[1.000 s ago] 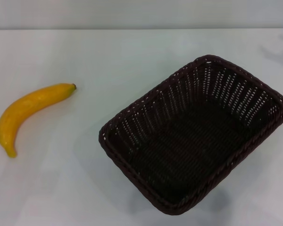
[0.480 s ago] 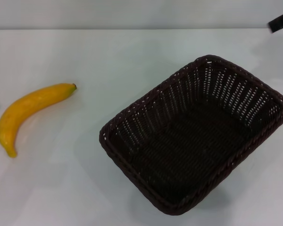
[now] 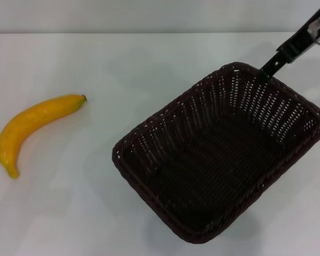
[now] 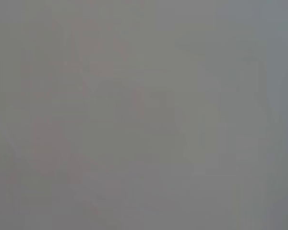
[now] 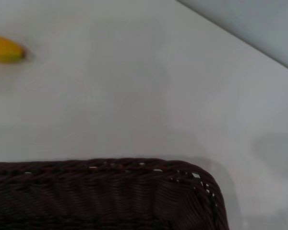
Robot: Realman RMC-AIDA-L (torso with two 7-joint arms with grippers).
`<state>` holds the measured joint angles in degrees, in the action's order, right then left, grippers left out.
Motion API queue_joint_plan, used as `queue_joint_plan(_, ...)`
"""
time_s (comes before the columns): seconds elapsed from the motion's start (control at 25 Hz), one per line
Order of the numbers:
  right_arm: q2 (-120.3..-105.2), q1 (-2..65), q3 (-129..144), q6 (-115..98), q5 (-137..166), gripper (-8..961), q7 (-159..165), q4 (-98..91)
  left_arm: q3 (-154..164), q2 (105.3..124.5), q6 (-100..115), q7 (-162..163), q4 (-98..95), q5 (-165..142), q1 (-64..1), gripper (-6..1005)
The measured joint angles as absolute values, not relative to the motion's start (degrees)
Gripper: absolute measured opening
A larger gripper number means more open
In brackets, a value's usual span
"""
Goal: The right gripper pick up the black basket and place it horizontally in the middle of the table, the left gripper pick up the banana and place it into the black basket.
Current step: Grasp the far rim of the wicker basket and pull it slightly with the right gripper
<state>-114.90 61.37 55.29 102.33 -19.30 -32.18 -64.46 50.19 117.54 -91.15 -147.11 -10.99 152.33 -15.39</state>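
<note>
The right gripper [image 3: 270, 66] reaches in from the upper right of the head view, its slim black tip poised at the far rim of the black basket [image 3: 220, 154]; whether its fingers are apart or together cannot be told from any view. The basket sits empty on the right half of the table [image 3: 122, 64], turned at an angle with 1 corner pointing toward the far right edge. The banana [image 3: 34, 125] lies well apart from the basket on the table's left side, its dark tip aimed toward the centre and its stem end nearer the front. From the right wrist camera, the basket's braided rim [image 5: 134, 187] fills the near part of the picture, with a sliver of the banana [image 5: 6, 49] visible across the white tabletop [image 5: 134, 96]. The left wrist camera shows only a featureless grey field.
</note>
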Motion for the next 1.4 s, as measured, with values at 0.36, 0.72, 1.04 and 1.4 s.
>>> queue_joint_plan(0.36,-114.93,64.4,60.0,96.0,-17.1,874,-29.3,-54.3,49.8,117.51,-91.1,-147.1,-11.0,151.5,-14.4,100)
queue_joint_plan(0.72,-115.17,68.5,63.6,90.2,-16.6,872,-29.2,-42.9,49.9,117.63,-90.9,-148.3,-11.0,151.5,-14.4,101)
queue_joint_plan(1.04,-115.34,69.6,67.2,88.0,-16.3,870,-28.3,-39.0,50.2,117.95,-90.9,-149.5,-10.7,151.2,-14.3,101)
queue_joint_plan(1.4,-115.4,69.6,70.0,85.8,-16.1,778,-28.3,-37.0,49.8,118.12,-90.7,-149.5,-10.5,151.2,-13.6,102)
